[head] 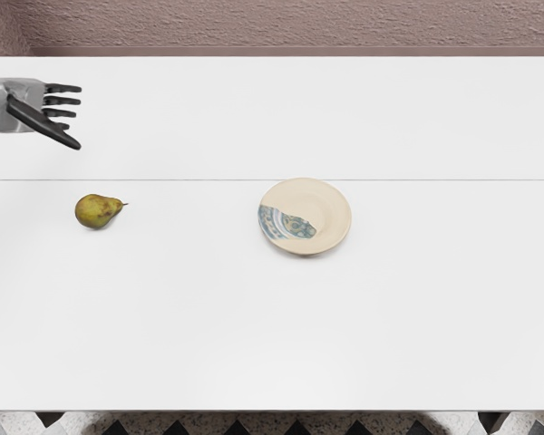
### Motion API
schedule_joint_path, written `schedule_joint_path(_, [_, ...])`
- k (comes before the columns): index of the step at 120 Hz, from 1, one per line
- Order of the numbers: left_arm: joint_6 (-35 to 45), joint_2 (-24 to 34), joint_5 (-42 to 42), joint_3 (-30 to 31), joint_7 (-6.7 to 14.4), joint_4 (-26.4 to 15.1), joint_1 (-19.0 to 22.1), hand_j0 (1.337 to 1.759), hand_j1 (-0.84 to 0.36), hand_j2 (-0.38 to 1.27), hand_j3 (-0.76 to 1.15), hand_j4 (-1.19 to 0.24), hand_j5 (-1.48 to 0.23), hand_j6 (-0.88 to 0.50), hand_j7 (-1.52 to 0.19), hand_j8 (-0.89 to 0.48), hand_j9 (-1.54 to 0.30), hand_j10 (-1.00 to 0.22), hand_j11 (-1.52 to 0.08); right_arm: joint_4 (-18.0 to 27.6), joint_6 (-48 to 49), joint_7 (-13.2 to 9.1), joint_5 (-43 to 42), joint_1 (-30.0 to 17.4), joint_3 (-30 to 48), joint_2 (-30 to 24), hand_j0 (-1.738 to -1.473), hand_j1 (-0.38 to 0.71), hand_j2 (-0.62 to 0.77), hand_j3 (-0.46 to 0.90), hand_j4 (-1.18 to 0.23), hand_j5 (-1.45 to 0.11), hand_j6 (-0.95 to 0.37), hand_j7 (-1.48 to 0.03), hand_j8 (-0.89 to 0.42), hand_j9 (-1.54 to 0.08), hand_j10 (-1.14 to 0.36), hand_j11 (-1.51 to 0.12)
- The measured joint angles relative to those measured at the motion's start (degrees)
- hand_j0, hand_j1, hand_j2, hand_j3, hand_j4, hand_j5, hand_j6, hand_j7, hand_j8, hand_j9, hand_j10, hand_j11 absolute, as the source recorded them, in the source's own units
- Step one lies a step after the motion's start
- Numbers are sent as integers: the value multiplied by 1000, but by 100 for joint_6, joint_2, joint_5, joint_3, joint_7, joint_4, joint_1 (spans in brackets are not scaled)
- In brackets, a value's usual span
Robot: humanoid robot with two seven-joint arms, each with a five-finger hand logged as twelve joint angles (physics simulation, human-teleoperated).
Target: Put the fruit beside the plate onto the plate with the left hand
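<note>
White matte tabletop (pixel 272 326): broad, fills nearly the whole head view and runs off both side edges. Thin grey seam line (pixel 417 179) straight across it from left to right, a little above mid-height. Far edge against a rough mauve-brown textured wall (pixel 272 23), with a darker strip at the join. Near edge low in view, with a sliver of black-and-pale checkered floor (pixel 254 426) below it.

Round cream ceramic plate with a blue-grey patterned patch (pixel 328 201): flat on the tabletop just right of centre, top rim touching the seam line, patterned patch on its left half. Bare inside.

Left hand, grey metal palm with dark fingers (pixel 34 109): in at the upper left edge, over the far-left part of the tabletop beyond the seam. Fingers stretched out and pointing right, thumb slanting down to the right, released, grasping nothing. Well apart from both fruit and plate.

Small green-brown pear with a short stem (pixel 97 211): lying on its side on the tabletop, left of the plate and well apart from it, stem pointing right toward the plate. Just below the seam line, below and slightly right of the hand.

Bare white surface between pear and plate, wide open stretch toward the near edge and on the right.
</note>
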Motion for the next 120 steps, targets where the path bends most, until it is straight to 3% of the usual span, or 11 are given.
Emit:
schedule_joint_path(80, [0, 339, 315, 53, 54, -124, 44, 1658, 349, 0, 0, -1, 0, -1, 0, -1, 0, -1, 0, -3, -10, 0, 9, -16, 8, 0, -1658, -349, 0, 0, 0, 0, 0, 0, 0, 0, 0, 0])
schedule_joint_path(96, [419, 847, 508, 197, 50, -1038, 44, 1658, 349, 0, 0, -1, 0, -1, 0, -1, 0, 0, 0, -4, -10, 0, 11, -16, 9, 0, -1658, -349, 0, 0, 0, 0, 0, 0, 0, 0, 0, 0])
schedule_joint_path(120, [2378, 948, 960, 494, 48, -2424, 18, 1658, 349, 0, 0, -2, 0, -2, 0, -2, 0, -1, 0, -3, -10, 0, 10, -16, 9, 0, -1658, -349, 0, 0, 0, 0, 0, 0, 0, 0, 0, 0])
